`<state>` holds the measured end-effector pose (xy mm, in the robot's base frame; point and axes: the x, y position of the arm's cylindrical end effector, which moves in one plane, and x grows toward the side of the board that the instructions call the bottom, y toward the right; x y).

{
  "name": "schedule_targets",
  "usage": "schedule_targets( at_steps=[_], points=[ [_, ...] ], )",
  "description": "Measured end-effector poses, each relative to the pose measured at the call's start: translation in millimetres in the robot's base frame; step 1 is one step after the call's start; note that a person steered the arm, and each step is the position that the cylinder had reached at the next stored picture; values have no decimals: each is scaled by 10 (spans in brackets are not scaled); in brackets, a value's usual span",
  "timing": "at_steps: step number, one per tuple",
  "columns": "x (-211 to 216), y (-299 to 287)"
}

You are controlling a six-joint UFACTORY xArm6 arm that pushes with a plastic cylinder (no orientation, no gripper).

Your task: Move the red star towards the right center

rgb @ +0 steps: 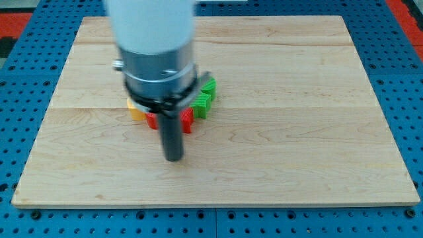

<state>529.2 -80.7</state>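
Pale wooden board (297, 79) lay on a blue pegboard (403, 66)
My tip (173, 157), a bare rod holding nothing, sat just below the half-hidden red star (186, 120); green blocks (205, 99) and a yellow block (135, 111) clustered beside it

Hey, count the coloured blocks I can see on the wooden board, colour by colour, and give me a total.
Green blocks: 2, one partly hidden
Red blocks: 2, partly hidden behind the arm
Yellow block: 1
Total: 5 visible; the arm may hide more.

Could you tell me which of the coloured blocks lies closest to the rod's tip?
The right red block, partly hidden behind the rod, lies closest to my tip. The green blocks sit farther toward the view's top right, the yellow block farther left.
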Motion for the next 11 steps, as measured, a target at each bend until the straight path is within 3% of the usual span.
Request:
schedule_targets(
  at_steps=[1, 2, 3, 9, 11],
  points=[
    [-309, -71],
    [-334, -53],
    [-651, 464],
    [-1012, 2729],
    [-1715, 2336]
  ],
)
